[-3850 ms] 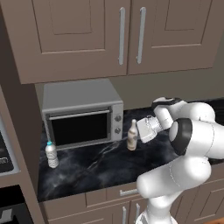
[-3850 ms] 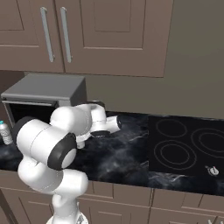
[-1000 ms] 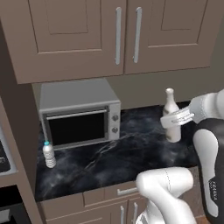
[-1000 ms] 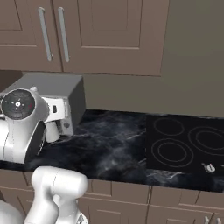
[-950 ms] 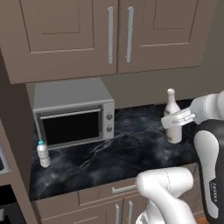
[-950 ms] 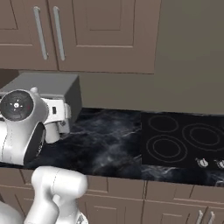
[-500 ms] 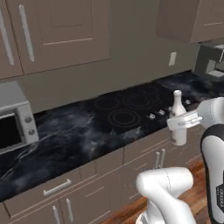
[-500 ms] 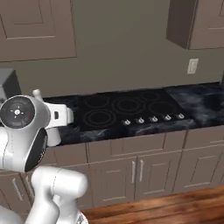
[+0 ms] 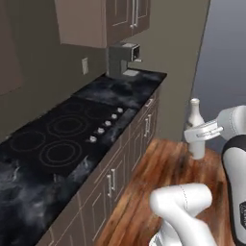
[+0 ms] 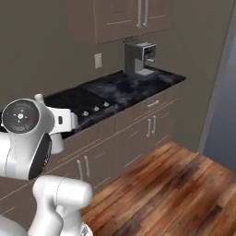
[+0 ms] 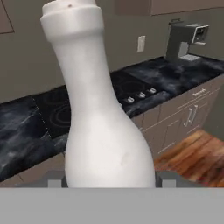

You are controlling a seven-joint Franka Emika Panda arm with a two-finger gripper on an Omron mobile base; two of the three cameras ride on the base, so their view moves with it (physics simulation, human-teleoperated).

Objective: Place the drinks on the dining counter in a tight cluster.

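The slim white bottle point(image 9: 195, 129) is held upright in the hand point(image 9: 196, 136), whose fingers are pinched on its lower body, and is carried in the air above the wooden floor point(image 9: 168, 168), well apart from the table's point(image 9: 120, 93) front edge. In the hand view the white bottle point(image 11: 98, 113) is seen close up. A cooktop point(image 9: 62, 132) is set into the black table, and a grey coffee machine point(image 9: 122, 58) stands at its far end.

2 base views flank arm, share cooktop point(image 9: 53, 139); hand view close.
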